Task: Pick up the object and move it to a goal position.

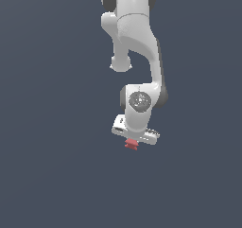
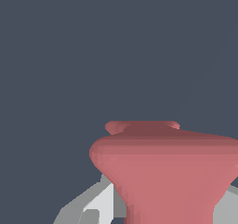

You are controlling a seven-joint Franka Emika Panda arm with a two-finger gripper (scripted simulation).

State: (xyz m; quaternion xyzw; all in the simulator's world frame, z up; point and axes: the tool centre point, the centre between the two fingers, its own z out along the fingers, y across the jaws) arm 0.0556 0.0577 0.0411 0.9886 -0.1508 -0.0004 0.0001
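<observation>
Arm (image 1: 137, 47) comes first, being the biggest thing in sight: a white Panda that drops from the top edge of the exterior view, bends through its elbow and ends in a wrist pointing down. Around it lies only flat grey-blue ground, with no desk edge, no marker and no goal to be made out in either view.

Below the wrist sits the claw (image 1: 132, 142), its white crossbar tilted, lower toward the exterior view's right. Its fingers are mostly hidden by that bar in the exterior view.

Smallest is the block (image 1: 131, 144), matte red, peeping out directly under the middle of the bar. So the relation the coming move turns on is simple: the block lies straight below the claw, on its centre line, not off to either side. In the wrist view the block (image 2: 165, 172) fills the lower part of the picture, flared above and pinched to a narrow waist below, with grey finger (image 2: 76, 209) parts showing just beside that waist.

By that look the claw seems closed narrowly on the block's waist, though actual contact is not plainly shown. Whether the block rests on the ground or hangs clear of it cannot be told. With a hold this central, the carry should need no re-centring, only a steady path.
</observation>
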